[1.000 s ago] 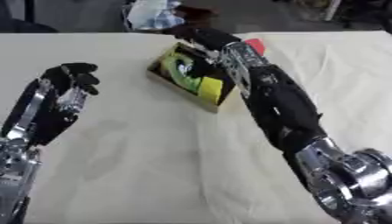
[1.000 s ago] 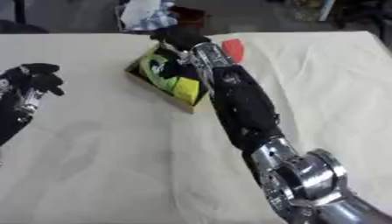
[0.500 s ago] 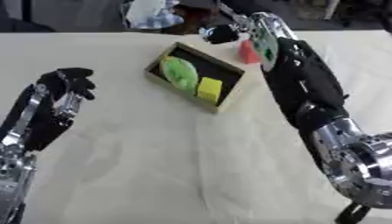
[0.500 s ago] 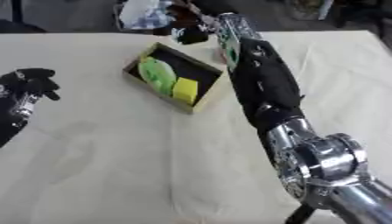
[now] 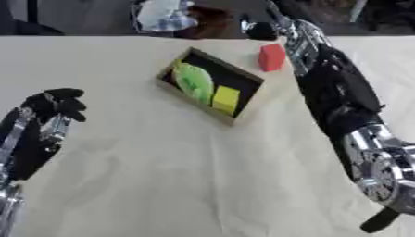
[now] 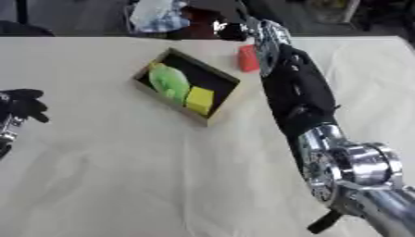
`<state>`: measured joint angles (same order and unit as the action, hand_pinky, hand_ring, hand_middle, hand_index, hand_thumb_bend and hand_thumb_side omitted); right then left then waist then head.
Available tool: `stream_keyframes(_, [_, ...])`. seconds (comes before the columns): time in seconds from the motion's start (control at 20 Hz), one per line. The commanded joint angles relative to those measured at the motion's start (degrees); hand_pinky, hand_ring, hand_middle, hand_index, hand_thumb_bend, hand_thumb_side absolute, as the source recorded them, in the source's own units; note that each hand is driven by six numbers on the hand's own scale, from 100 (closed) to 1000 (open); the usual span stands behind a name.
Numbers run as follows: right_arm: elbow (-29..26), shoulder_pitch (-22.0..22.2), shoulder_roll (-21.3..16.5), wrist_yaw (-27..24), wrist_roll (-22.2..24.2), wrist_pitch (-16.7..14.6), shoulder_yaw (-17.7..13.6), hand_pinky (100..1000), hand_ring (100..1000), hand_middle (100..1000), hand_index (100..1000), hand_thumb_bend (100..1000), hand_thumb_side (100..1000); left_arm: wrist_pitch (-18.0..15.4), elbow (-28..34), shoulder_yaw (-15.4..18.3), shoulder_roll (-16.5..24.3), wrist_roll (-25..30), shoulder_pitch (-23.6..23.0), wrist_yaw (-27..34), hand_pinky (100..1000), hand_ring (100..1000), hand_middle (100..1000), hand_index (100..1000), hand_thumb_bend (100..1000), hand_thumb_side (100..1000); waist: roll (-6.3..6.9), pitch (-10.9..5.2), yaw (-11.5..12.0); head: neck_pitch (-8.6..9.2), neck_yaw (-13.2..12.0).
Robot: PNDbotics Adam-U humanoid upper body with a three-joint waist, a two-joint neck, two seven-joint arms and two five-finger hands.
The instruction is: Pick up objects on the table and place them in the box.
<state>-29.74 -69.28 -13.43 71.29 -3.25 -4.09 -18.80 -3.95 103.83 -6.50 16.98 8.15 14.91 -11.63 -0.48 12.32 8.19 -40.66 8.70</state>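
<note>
Two hands are ours to report, and the nearer is the left hand [image 5: 50, 109], hovering at about eight o'clock above the table [image 5: 162, 185] with its fingers curled and nothing in them. Farther in, near the middle, we see the box [image 5: 243, 95] lying askew; it holds a green object [image 5: 192, 81] and a yellow block [image 5: 225, 97] touching it on the five o'clock side. Just beyond the box at one o'clock stands a red block [image 5: 272, 57] on the cloth, with our right forearm running beside it. Our right hand [image 5: 261, 28] reaches past the far table edge at twelve o'clock, and we cannot tell how its fingers stand. Some crumpled clutter [image 5: 165, 15] lies behind the table. Compared with a second ago, our right arm no longer covers the box and has swung out toward the far edge.
</note>
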Motion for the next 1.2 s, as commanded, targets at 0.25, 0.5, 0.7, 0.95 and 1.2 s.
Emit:
stream_keyframes(0.25, [4.5, -0.6, -3.0, -2.3, -4.3, 6.8, 1.3, 1000, 986, 994, 1000, 100, 584, -0.4, 0.7, 0.0, 0.1, 0.3, 0.6, -0.1, 781, 551, 565, 776, 100, 758, -0.16, 0.18, 0.2, 1.02, 0.8])
stream_keyframes(0.5, [6.4, -0.4, -2.7, -4.5, -5.6, 11.7, 3.8, 1000, 986, 992, 1000, 100, 625, -0.5, 0.7, -0.1, 0.0, 0.5, 0.6, -0.1, 782, 551, 566, 776, 100, 756, -0.1, 0.2, 0.2, 1.03, 1.2])
stream_keyframes(0.7, [7.3, 0.0, -2.3, -5.6, -5.9, 15.5, 5.3, 1000, 986, 989, 1000, 100, 656, -0.6, 0.7, -0.1, 0.0, 0.7, 0.6, 0.0, 784, 552, 566, 776, 100, 755, 0.02, 0.21, 0.4, 1.03, 1.5])
stream_keyframes(0.95, [8.0, 0.6, -1.5, -6.0, -5.2, 18.8, 6.9, 994, 984, 980, 1000, 100, 691, -0.6, 0.7, -0.1, -0.1, 0.8, 0.6, 0.1, 784, 552, 566, 776, 100, 754, 0.2, 0.23, 0.4, 0.85, 1.5])
stream_keyframes(1.2, [9.0, 1.4, -0.9, -5.7, -4.6, 19.5, 7.7, 988, 979, 966, 1000, 100, 680, -0.7, 0.7, -0.2, -0.3, 1.0, 0.7, 0.1, 785, 553, 567, 776, 100, 755, 0.31, 0.17, 0.3, 0.91, 1.7])
